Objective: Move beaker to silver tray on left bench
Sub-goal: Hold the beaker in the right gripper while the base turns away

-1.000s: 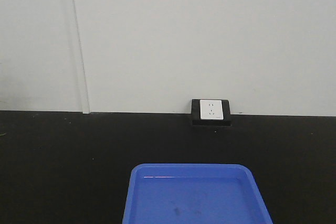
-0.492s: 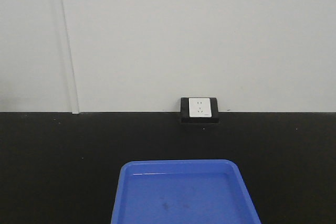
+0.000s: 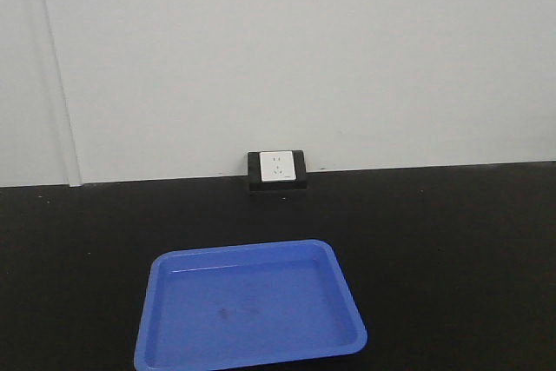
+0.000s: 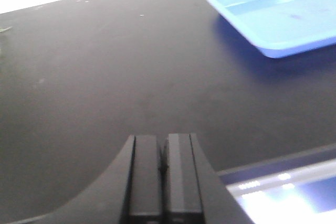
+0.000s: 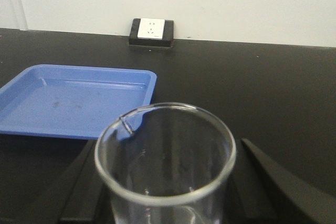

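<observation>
Glass beaker [image 5: 165,182] sits clamped in your right jaws, above the black table [image 3: 452,241]; left jaws pinched together, empty. Looks like mid-carry. Only a blue tray [image 3: 248,310] here, no silver tray in view, so go find that first.

Clear empty beaker [image 5: 165,174], upright

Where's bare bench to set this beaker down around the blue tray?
Black benchtop lies bare right and left of the blue tray, and in the strip between it and the wall socket. Tray is empty too; nowhere crowded.
</observation>
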### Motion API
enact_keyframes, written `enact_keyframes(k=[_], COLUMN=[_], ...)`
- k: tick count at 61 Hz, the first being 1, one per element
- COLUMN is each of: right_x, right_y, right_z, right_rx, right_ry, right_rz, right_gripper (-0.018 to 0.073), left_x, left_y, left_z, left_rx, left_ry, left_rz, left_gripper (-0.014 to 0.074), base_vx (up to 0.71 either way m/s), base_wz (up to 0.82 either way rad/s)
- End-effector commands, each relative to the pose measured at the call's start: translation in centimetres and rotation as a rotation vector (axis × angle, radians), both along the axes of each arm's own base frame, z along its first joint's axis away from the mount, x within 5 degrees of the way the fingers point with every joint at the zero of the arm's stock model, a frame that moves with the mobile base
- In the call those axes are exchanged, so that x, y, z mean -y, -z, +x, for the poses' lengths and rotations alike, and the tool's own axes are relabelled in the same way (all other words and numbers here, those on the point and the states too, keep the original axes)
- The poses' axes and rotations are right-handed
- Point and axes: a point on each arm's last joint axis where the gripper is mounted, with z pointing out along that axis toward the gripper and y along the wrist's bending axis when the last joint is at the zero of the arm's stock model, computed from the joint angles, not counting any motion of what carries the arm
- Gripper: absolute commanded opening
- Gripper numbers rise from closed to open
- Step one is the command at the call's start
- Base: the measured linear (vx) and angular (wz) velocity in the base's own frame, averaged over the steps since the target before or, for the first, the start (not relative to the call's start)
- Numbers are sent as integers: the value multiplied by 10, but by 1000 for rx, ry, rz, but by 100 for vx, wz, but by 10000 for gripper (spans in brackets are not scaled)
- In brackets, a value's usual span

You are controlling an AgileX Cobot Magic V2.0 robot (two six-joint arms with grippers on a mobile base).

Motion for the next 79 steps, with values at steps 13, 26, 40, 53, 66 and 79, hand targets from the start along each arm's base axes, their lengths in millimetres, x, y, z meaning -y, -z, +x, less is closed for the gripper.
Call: enact_keyframes(k=[13,26,40,53,66,79], right_x=[-2,-2,-2,-2,-2,-2], right_y=[-16,-16,-16,-16,-16,-16], right_z=[1,1,1,1,1,1], right_rx=[97,97,97,97,97,97], right_ry=[-21,-21,-21,-21,-21,-21], right_rz=[11,11,11,11,11,11], right_gripper=[-11,-11,-11,-11,-11,-11], left_x=[1,1,1,1,1,1], left_y=[0,0,0,0,0,0], left_z=[2,2,2,2,2,2], left_rx=[65,65,65,65,65,65], left_ry=[15,15,15,15,15,15], left_rz=[-5,-5,-5,-5,-5,-5], left_gripper=[1,1,1,1,1,1], base_vx=[-19,-24,-28,-31,-33,-33], base_wz=[-13,8,26,35,36,37])
